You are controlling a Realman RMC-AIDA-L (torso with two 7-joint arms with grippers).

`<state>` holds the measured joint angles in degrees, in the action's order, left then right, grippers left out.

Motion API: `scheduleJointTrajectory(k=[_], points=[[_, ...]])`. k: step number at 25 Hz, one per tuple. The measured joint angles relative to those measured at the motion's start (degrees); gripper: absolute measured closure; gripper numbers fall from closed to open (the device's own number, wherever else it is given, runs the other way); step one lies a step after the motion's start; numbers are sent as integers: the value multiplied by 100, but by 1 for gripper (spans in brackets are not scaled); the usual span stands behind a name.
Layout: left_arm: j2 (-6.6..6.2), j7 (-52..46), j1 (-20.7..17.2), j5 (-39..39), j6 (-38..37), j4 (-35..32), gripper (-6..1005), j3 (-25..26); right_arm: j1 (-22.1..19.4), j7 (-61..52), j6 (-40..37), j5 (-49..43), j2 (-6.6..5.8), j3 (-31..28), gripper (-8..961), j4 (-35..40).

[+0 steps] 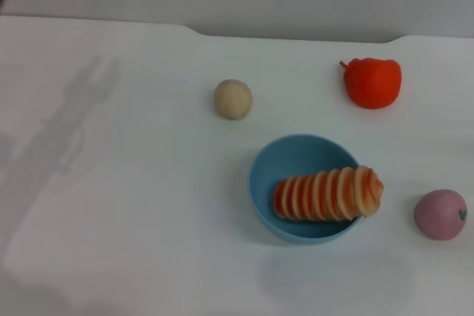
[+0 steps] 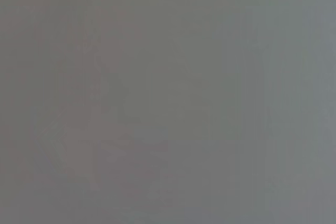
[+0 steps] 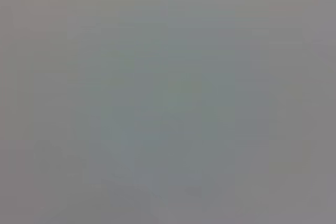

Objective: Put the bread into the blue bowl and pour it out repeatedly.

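Observation:
The blue bowl [image 1: 296, 164] stands upright on the white table, right of centre in the head view. The bread [image 1: 329, 193], ribbed orange-brown slices facing up, lies inside it along the near wall, its right end resting over the bowl's rim. Only the tip of the left gripper shows in the head view, at the top-left corner. Both wrist views give only a flat grey field, with no object or finger in them.
A small beige ball [image 1: 233, 99] sits behind and left of the bowl. A red tomato-like toy [image 1: 372, 82] lies at the back right. A pink round fruit [image 1: 441, 214] rests right of the bowl. The table's far edge [image 1: 200, 32] runs along the back.

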<state>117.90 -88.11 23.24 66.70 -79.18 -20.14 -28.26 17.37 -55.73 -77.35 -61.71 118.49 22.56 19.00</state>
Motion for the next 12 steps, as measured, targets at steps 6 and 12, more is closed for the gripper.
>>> scheduleJointTrajectory(k=[6,12], points=[[13,3238,-131,-933,73,1285,388,599,-24,2167,178,726,10,-303,499,-871],[53,6560,-86,-963,198,2182,388,740,95,3812,490,730,29,-316,499,-1446]])
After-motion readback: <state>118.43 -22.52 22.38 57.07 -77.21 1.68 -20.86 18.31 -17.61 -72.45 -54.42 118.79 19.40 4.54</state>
